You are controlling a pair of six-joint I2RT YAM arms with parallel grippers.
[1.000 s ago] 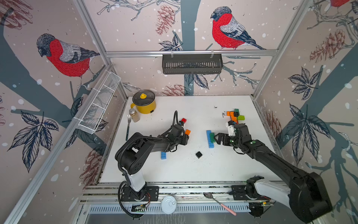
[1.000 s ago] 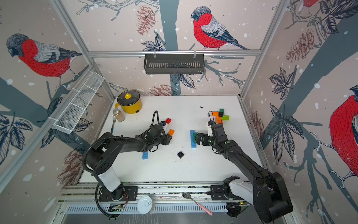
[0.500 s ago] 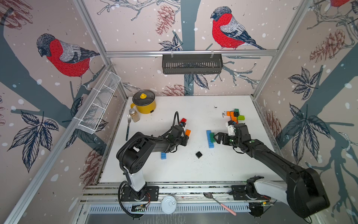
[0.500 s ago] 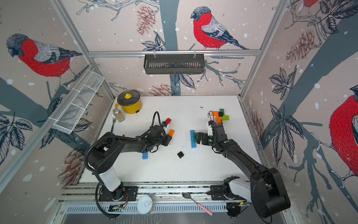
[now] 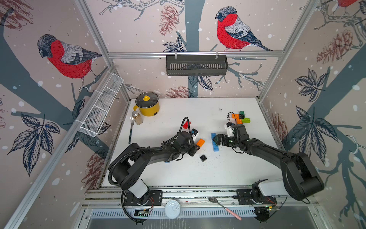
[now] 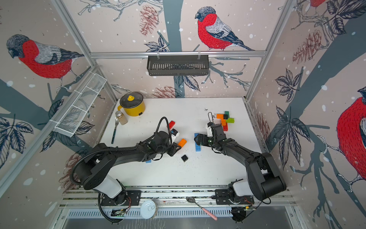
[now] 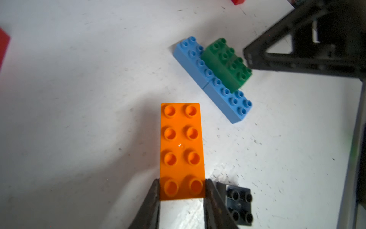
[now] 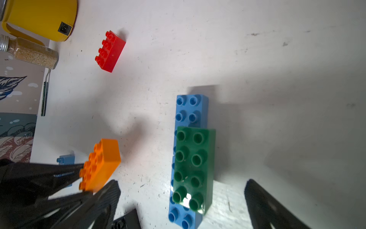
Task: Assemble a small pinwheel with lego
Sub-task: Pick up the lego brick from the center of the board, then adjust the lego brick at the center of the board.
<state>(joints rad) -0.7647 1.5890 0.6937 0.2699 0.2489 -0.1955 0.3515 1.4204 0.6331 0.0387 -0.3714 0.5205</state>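
A red brick (image 8: 110,51) lies loose and untouched on the white bench (image 5: 178,174). Next to the right, the left hand (image 7: 181,188) is pinched tight on one short end of the orange brick (image 7: 182,146), a finger against each long side. The studs face up and most of the brick juts out ahead, but whether it rests on the bench or hangs just off it cannot be told. Just beside that hand lies a small black square (image 7: 238,204), not touched. Further right, two blue bricks (image 8: 191,107) sit end to end, with a dark green brick (image 8: 193,164) pressed on top across their joint. The right hand (image 8: 183,183) hangs over the green one, spread as wide as it goes and gripping nothing. Far right, a cluster (image 5: 240,118) of joined bricks sits near the back. The step in hand looks like fetching the next blade. The next move calls for carrying the orange brick to the blue-and-green stack, squaring its underside to the studs and pressing down, likely while the right hand steadies the stack.
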